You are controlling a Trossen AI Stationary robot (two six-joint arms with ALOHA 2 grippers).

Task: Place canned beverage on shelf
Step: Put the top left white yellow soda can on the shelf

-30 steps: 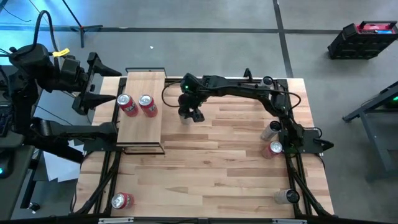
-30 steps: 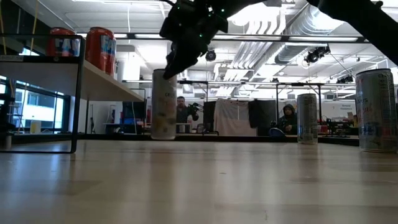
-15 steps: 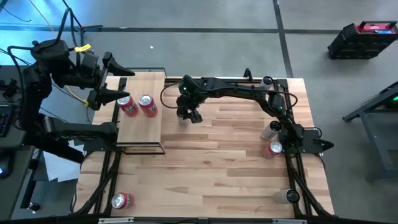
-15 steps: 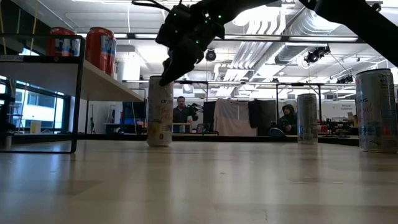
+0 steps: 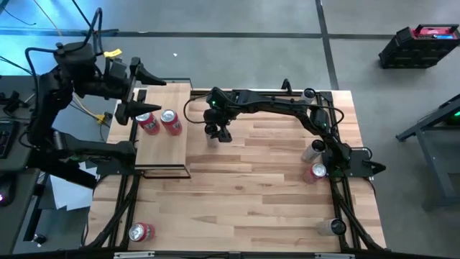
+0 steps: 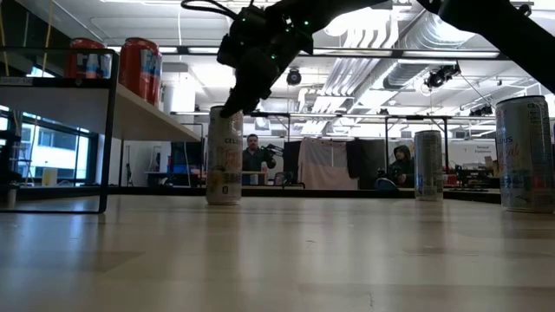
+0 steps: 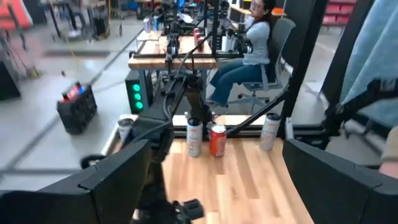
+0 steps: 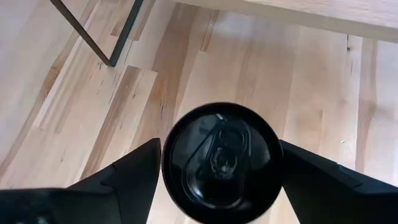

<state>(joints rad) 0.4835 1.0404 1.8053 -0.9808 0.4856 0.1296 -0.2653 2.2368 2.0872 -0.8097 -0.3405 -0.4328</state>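
The right gripper [image 5: 215,134] straddles an upright pale can [image 6: 224,156] standing on the table [image 5: 273,187] just beside the shelf [image 5: 162,147], its fingers [image 8: 127,171] parted with slight gaps, while the left gripper [image 5: 140,92] hangs wide open over the shelf's far edge.

red cans [image 5: 159,122] crowd shelf [image 5: 164,155], near half bare

Black can top [image 8: 221,155], fingers [image 8: 127,174] flanking
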